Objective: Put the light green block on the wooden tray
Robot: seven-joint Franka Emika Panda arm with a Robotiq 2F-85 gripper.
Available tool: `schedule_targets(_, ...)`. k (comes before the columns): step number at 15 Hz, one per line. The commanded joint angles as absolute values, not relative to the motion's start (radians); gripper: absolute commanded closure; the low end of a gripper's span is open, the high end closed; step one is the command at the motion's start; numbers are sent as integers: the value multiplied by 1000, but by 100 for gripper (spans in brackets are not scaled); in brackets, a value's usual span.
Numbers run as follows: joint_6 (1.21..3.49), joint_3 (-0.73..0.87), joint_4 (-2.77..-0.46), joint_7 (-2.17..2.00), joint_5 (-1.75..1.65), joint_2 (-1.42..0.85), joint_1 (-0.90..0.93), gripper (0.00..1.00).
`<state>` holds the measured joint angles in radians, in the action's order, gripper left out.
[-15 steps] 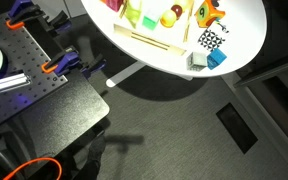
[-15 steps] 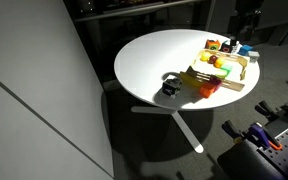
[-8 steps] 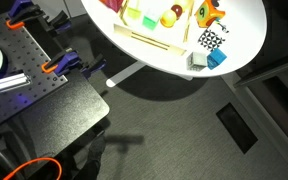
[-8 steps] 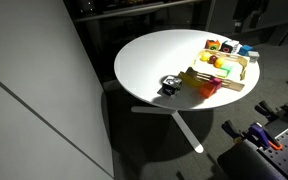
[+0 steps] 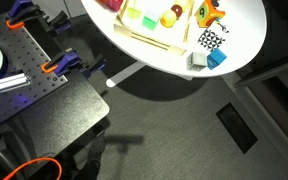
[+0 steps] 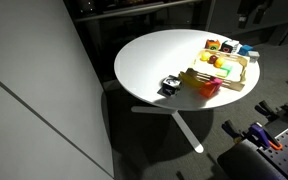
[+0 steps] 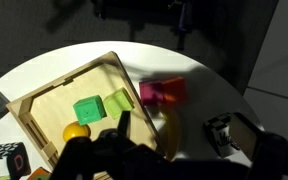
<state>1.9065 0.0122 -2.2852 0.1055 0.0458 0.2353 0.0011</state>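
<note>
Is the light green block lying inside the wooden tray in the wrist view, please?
Yes, the light green block rests inside the rim of the wooden tray, beside a darker green block.

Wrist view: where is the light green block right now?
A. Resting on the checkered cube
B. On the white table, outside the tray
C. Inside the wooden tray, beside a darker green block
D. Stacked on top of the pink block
C: in the wrist view the light green block lies on the floor of the wooden tray, right next to a darker green block, while the pink block sits outside the rim.
</note>
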Motion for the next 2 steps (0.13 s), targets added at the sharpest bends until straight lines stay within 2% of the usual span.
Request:
schedule_targets(1, 1905, 14, -2284, 105, 45, 233, 3, 0)
schedule_targets(2, 1905, 14, -2284, 105, 45, 231, 3, 0)
